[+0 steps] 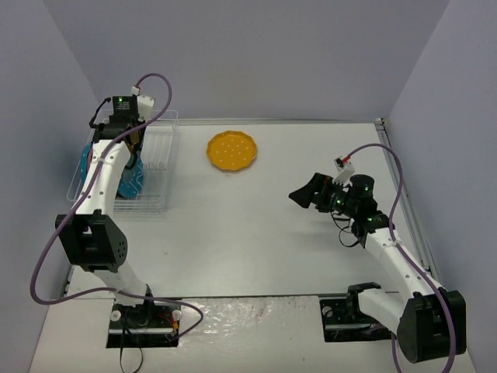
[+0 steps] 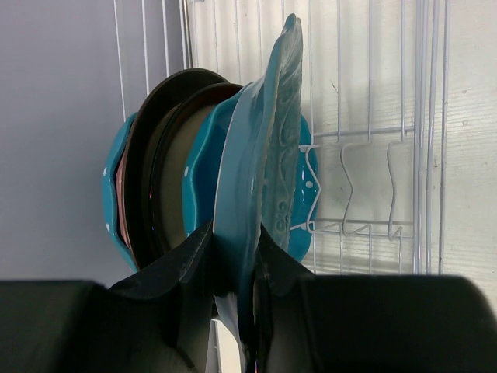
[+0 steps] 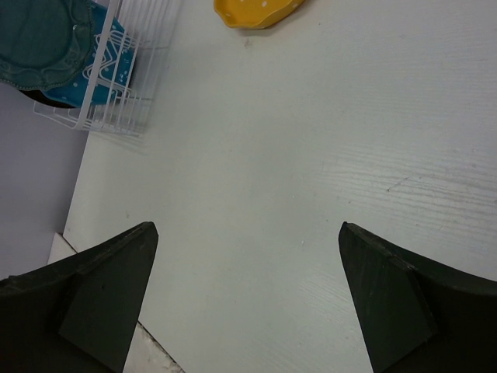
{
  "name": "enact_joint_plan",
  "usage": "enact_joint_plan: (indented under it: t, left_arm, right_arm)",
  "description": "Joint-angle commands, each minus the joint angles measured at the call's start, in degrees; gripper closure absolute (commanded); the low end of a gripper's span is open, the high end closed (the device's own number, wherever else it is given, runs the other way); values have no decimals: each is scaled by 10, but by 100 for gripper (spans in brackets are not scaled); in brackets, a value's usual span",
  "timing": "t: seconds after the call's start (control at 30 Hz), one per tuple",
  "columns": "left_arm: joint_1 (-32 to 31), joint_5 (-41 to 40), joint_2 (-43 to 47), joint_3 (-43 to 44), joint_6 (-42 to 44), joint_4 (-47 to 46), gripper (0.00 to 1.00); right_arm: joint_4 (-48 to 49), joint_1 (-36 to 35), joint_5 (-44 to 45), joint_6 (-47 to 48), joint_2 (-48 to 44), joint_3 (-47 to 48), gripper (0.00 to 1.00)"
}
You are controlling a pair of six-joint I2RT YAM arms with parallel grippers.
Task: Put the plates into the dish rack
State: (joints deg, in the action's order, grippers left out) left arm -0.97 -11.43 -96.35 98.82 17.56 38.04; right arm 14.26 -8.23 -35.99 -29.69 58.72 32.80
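One dark teal plate stands on edge with its rim clamped in the left pincer, over the dish rack, and several other plates stand in the rack close beside that pincer. The right pincer hangs spread wide above the table, the yellow plate lying flat well ahead of it.

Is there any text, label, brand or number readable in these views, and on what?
None can be read.
The small white tag on the right arm's purple cable: too small to read.
The yellow plate, the dark teal plate in the left gripper, the dish rack: no lettering visible.
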Motion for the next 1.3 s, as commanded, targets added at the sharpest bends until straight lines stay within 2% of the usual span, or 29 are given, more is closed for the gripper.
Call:
enact_joint_plan:
  t: [0.0,0.1,0.53,0.67,0.83,0.9,1.03,1.27]
  left_arm:
    - [6,-34,31,24,2,-95,100]
    - [29,-17,31,9,-11,-98,100]
    - [38,3,37,-82,-65,-129,100]
    - [39,-11,37,-99,-71,-148,85]
    - [45,-24,37,-114,-80,-167,51]
    - [46,-25,41,-121,-83,-171,35]
    - [46,-21,61,-123,-85,-174,26]
    - [40,18,126,-100,-128,-154,7]
  right_arm:
    - [30,5,-21,4,-2,9,0]
    - [33,4,-21,3,-3,6,0]
    - [55,4,-18,-10,3,-2,0]
    - [60,4,-3,-13,8,-2,0]
    - [65,0,11,-15,17,0,0]
    - [67,-2,16,-15,22,2,0]
    - [66,-8,30,-16,29,16,0]
    - [43,-43,132,-4,90,91,2]
